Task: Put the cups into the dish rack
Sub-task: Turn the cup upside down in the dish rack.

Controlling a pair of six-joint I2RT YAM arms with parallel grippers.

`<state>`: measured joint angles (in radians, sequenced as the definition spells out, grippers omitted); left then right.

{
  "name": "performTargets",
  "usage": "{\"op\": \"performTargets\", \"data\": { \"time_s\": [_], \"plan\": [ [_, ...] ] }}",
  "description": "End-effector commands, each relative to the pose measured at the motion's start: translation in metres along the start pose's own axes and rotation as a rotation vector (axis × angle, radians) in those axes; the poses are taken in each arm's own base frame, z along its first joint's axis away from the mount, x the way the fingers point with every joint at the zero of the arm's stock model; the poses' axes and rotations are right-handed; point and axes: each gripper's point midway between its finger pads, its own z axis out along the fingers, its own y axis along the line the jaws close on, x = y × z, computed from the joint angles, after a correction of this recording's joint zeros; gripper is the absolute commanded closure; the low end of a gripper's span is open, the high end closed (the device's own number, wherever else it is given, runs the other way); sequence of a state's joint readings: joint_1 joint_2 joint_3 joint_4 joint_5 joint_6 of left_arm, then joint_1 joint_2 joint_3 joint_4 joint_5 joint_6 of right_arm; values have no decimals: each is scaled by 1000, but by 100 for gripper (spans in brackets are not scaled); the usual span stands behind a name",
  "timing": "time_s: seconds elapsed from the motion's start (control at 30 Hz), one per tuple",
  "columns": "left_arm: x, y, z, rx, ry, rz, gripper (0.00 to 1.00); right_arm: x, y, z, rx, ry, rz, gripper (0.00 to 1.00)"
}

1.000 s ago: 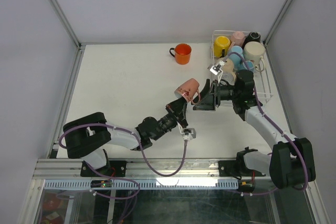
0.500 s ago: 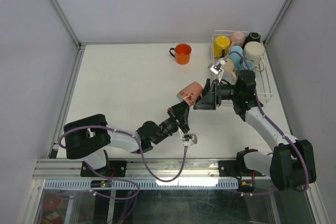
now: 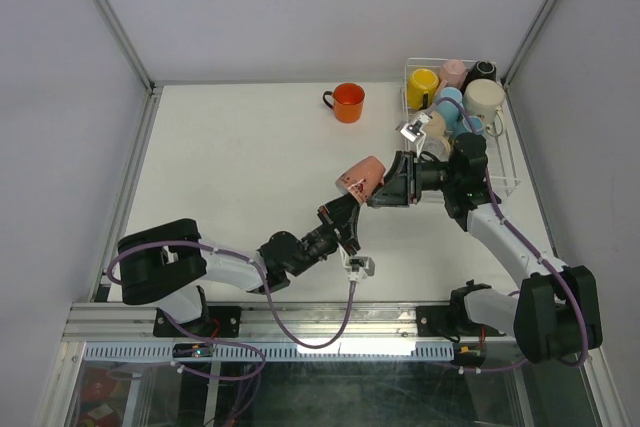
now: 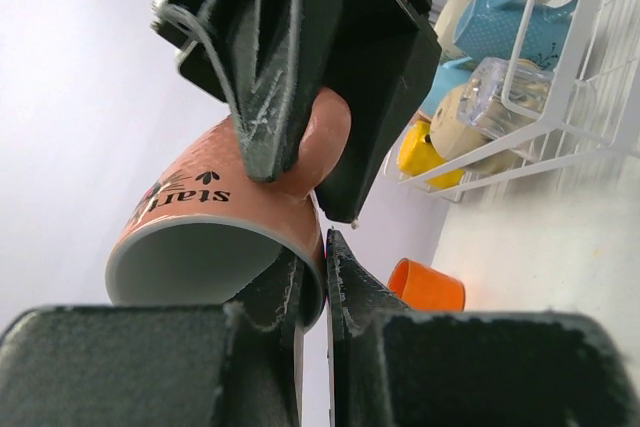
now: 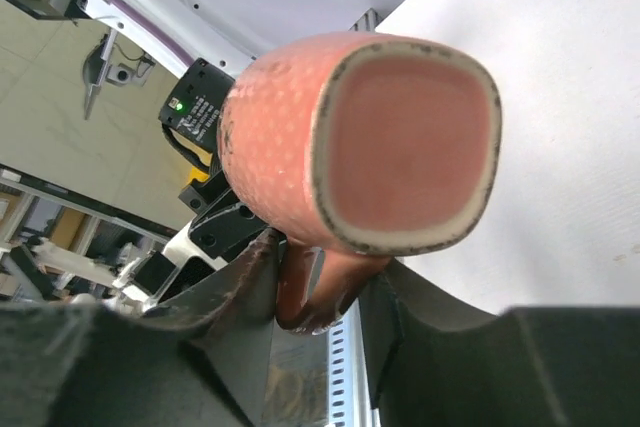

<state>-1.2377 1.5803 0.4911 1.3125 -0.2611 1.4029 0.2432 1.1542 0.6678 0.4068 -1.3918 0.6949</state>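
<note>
Above the middle of the white table (image 3: 230, 167), the salmon-pink ceramic mug (image 3: 366, 173) hangs tilted between both arms, slightly farther right than a second ago. The left gripper (image 3: 351, 193) pinches its rim wall. The right gripper (image 3: 388, 187), wide before, has narrowed onto the handle, a finger on each side. The white wire dish rack (image 3: 514, 172) at far right holds a yellow mug (image 3: 422, 82), a beige mug (image 3: 484, 97), a blue mug (image 3: 450, 102) and a clear glass tumbler (image 4: 505, 95). An orange mug (image 3: 348, 103) stands apart on the table.

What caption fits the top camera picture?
Left tool holds a pink cup aloft; right tool straddles its handle, near the dish rack.
</note>
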Motion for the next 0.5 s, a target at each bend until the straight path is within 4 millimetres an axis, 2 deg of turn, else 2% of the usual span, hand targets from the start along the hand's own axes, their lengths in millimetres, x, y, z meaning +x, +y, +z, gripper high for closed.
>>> {"op": "performTargets", "data": {
  "time_s": [0.0, 0.07, 0.1, 0.23, 0.27, 0.3, 0.4, 0.47],
  "plan": [
    [-8, 33, -3, -107, -23, -13, 100, -8, 11, 1, -30, 9, -98, 72],
    [-7, 32, -4, -103, -22, -12, 100, -8, 9, 1, -32, 12, -95, 95],
    [-7, 31, -3, -102, -20, -11, 100, -8, 9, 1, -33, 15, -92, 100],
    [-6, 27, -4, -90, -16, -7, 100, -8, 7, 1, -33, 17, -86, 100],
    [-5, 26, -5, -90, -15, -9, 97, -8, 7, 1, -34, 18, -86, 100],
    [-6, 25, -5, -86, -17, -14, 89, -8, 8, 1, -35, 18, -89, 100],
    [-6, 21, -8, -82, -19, -36, 56, -9, 9, 1, -37, 18, -97, 100],
    [-7, 16, -11, -72, -19, -49, 43, -9, 9, 1, -36, 17, -102, 100]
  ]
}}
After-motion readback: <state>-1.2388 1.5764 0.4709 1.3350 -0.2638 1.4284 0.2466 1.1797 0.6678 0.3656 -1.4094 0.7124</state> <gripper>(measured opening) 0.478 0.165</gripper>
